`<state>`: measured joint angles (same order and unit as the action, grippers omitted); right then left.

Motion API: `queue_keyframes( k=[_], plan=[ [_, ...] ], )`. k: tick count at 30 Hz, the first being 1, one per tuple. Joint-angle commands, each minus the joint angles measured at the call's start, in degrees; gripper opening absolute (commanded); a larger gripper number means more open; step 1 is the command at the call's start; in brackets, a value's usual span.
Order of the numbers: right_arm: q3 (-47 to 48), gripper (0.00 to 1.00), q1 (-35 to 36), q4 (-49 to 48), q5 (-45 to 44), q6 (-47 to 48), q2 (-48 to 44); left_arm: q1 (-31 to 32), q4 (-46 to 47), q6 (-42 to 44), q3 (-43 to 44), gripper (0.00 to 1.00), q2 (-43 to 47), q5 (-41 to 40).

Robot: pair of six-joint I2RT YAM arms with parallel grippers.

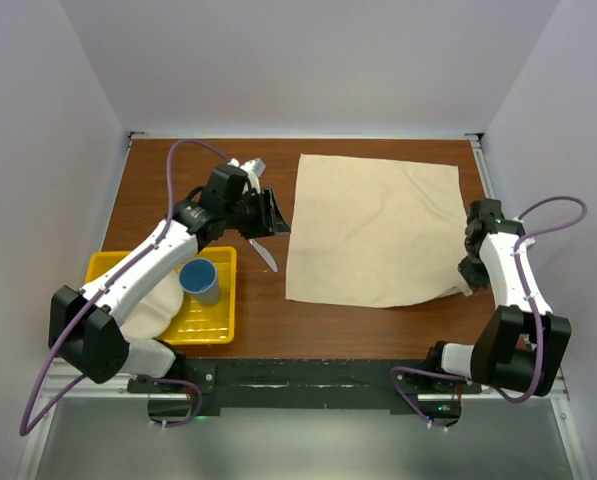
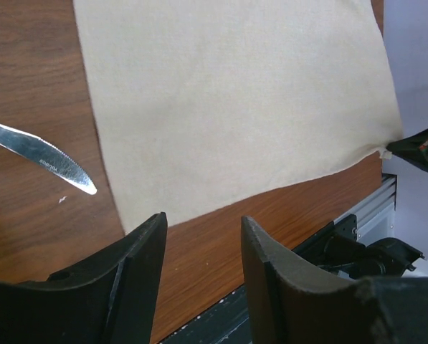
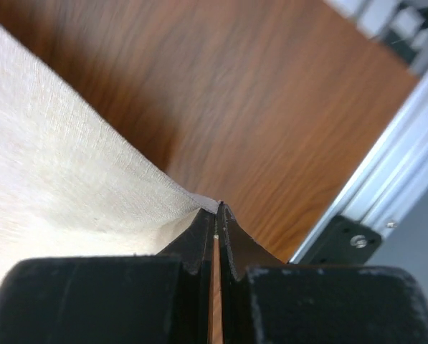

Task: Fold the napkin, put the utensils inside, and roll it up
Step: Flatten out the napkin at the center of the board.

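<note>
The beige napkin [image 1: 373, 230] lies spread flat on the brown table, with its near right corner drawn up a little. My right gripper [image 1: 468, 285] is shut on that corner; in the right wrist view the cloth [image 3: 63, 165] runs into the closed tips of the gripper [image 3: 217, 209]. A silver table knife [image 1: 263, 253] lies on the wood just left of the napkin. My left gripper [image 1: 270, 213] hovers above it, open and holding nothing. From the left wrist the knife blade [image 2: 45, 159] shows at the left, the napkin [image 2: 228, 100] ahead, and the open gripper [image 2: 203, 222] over bare wood.
A yellow tray [image 1: 218, 330] sits at the near left, holding a blue cup [image 1: 201, 280] and a white plate [image 1: 148, 310]. White walls close the table on three sides. A metal rail [image 1: 308, 385] runs along the near edge.
</note>
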<state>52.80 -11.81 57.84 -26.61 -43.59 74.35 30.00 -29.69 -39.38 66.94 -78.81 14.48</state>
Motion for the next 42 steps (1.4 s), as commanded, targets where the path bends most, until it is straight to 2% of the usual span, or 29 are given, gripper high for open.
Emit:
queue_keyframes(
  k=[1, 14, 21, 22, 23, 28, 29, 30, 31, 32, 33, 37, 38, 41, 42],
  plan=[
    [3.9, 0.0, -1.3, 5.1, -8.4, -0.8, -0.3, -0.4, 0.6, 2.6, 0.2, 0.51, 2.8, 0.5],
    [7.6, 0.0, -9.9, 4.9, -14.9, 0.5, 7.7, -0.5, -1.7, 7.1, 0.5, 0.51, 2.7, 3.2],
    [12.2, 0.0, -10.0, 6.0, -21.8, 2.6, 10.5, -0.6, -1.8, 9.0, 0.1, 0.51, 2.8, 4.1],
    [12.0, 0.05, -9.9, 6.2, -22.2, 2.5, 9.8, -0.6, -1.8, 9.2, 0.0, 0.51, 2.6, 4.2],
    [12.0, 0.05, -9.9, 6.3, -22.3, 2.4, 9.3, -0.7, -1.7, 9.3, 0.0, 0.51, 2.6, 4.2],
    [12.8, 0.01, -9.9, 6.8, -22.5, 3.1, 9.1, -1.0, -0.4, 9.5, -0.8, 0.5, 2.4, 6.3],
    [12.9, 0.07, -9.7, 6.6, -21.9, 3.7, 9.0, -1.1, -0.4, 9.5, -0.8, 0.5, 2.3, 6.4],
    [13.2, 0.2, -9.1, 6.8, -21.9, 3.7, 8.5, -1.0, -0.4, 9.5, -0.7, 0.5, 2.3, 6.8],
    [13.4, 0.31, -8.1, 6.7, -23.5, 4.5, 7.9, -1.0, -0.5, 9.6, -0.6, 0.5, 2.1, 6.9],
    [13.4, 0.57, -4.4, 6.4, -25.0, 4.8, 6.0, -1.2, -0.5, 9.7, -0.6, 0.5, 2.2, 6.9],
    [13.6, 0.67, -2.4, 6.8, -26.5, 4.7, 5.2, -1.1, -0.5, 9.7, -0.4, 0.5, 2.1, 6.9],
    [15.5, 0.73, 10.5, 5.8, -25.2, 8.6, 1.9, -1.3, -1.0, 9.4, -0.3, 0.5, 2.2, 6.6],
    [15.9, 0.68, 24.1, 2.7, -19.5, 11.7, 1.3, -1.4, -1.5, 9.1, -0.3, 0.5, 2.3, 5.7],
    [15.3, 0.62, 34.4, -2.0, -10.8, 17.1, 3.2, -1.7, -3.1, 8.4, -0.1, 0.49, 3.2, 3.0],
    [15.5, 0.6, 36.6, -3.1, -4.1, 18.8, 4.1, -1.7, -3.7, 7.7, 0.0, 0.5, 3.7, 0.8]
  ],
)
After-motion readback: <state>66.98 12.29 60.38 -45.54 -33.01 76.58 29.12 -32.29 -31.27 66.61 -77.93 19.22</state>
